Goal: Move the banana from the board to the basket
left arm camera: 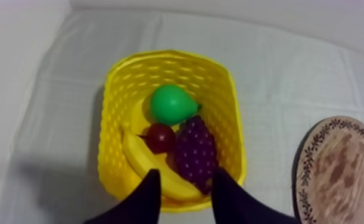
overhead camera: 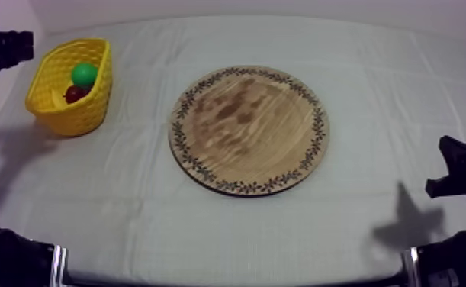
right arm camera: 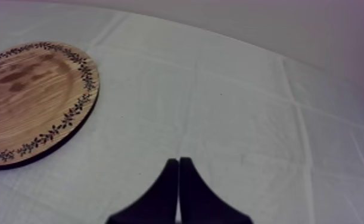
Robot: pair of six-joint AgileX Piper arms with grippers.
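Top view, creased grey-white cloth (overhead camera: 373, 91), wooden board (overhead camera: 249, 130) centred, pale wall (overhead camera: 281, 8) behind.

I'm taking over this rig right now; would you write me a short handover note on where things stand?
The left hand is open, holds nothing and hovers over the yellow basket.
The right hand is shut on nothing, over the cloth beside the wooden board.
The banana lies in the basket with a pear, grapes and a small red fruit.
Done: the banana is off the board and in the basket.
Left: nothing of the task; probably just draw the left arm back.
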